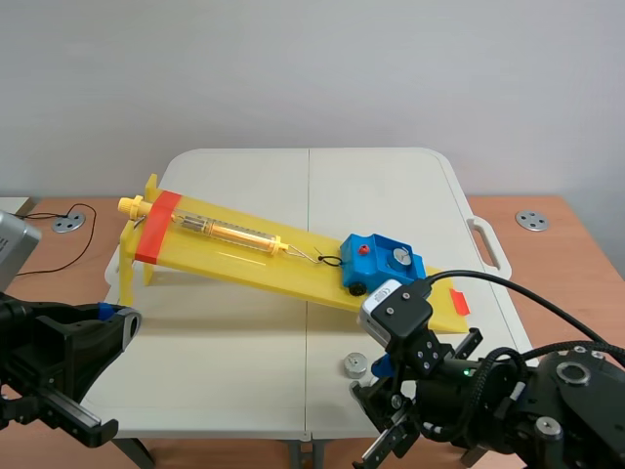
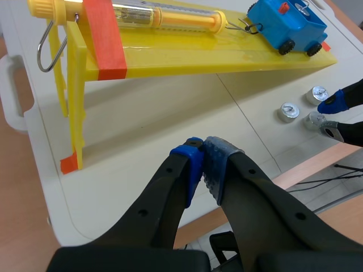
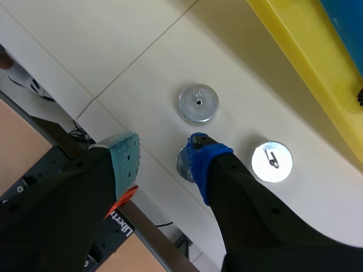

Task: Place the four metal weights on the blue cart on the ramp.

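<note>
The blue cart (image 1: 381, 262) stands low on the yellow ramp (image 1: 244, 256), hooked to a spring scale, with one metal weight (image 1: 398, 257) on its deck. In the right wrist view my right gripper (image 3: 164, 150) hangs open over the table's near edge. A metal weight (image 3: 183, 164) lies between its fingers, partly hidden by the blue pad (image 3: 205, 161). Two more weights (image 3: 198, 103) (image 3: 272, 161) lie just ahead of it and beside it. My left gripper (image 2: 198, 152) is shut on nothing, held above the table in front of the ramp's raised end.
The ramp's raised end stands on thin yellow legs (image 2: 72, 113) with a metal hook (image 2: 46, 45) hanging from it. The white folding table (image 1: 244, 371) ends close below both grippers. A brown desk (image 1: 576, 244) lies beyond it on either side.
</note>
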### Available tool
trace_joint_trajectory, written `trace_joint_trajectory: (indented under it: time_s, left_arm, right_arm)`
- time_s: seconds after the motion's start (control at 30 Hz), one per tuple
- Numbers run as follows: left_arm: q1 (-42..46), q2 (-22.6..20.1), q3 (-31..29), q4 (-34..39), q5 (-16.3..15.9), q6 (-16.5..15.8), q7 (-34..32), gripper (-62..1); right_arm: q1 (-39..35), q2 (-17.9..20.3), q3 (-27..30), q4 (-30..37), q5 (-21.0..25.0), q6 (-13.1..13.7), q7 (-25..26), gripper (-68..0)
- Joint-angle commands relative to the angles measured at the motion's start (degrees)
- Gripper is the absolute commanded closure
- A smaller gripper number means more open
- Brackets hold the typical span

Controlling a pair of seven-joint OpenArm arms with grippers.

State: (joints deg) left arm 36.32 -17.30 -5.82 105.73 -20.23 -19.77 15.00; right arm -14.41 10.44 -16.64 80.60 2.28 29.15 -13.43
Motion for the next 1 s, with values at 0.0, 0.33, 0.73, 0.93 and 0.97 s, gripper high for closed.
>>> trace_joint_trajectory:
  time_s: [0.0, 0.33, 0.73, 0.93, 0.97]
  left_arm:
    - [-0.33, 0.31, -0.9, 3.91, -4.0, -2.1, -5.49, -2.6]
    - [-0.33, 0.31, -0.9, 3.91, -4.0, -2.1, -5.49, -2.6]
    - [-0.33, 0.31, -0.9, 3.91, -4.0, -2.1, -5.49, -2.6]
    - [-0.33, 0.31, -0.9, 3.91, -4.0, -2.1, -5.51, -2.6]
    - [-0.33, 0.31, -0.9, 3.91, -4.0, -2.1, -5.51, -2.6]
  right_arm:
    - [4.11, -0.46, 0.52, 2.05, 1.64, -2.58, 7.87, -21.8]
    - [4.11, -0.63, -0.09, -0.85, 0.72, -4.31, 9.38, -21.8]
    - [4.11, -0.61, -0.09, -1.44, 0.7, -6.12, 9.11, -21.8]
    - [4.11, -0.61, -0.09, -1.44, 0.68, -7.1, 10.36, -21.8]
    - [4.09, -0.61, -0.09, -1.44, 0.68, -7.1, 10.32, -21.8]
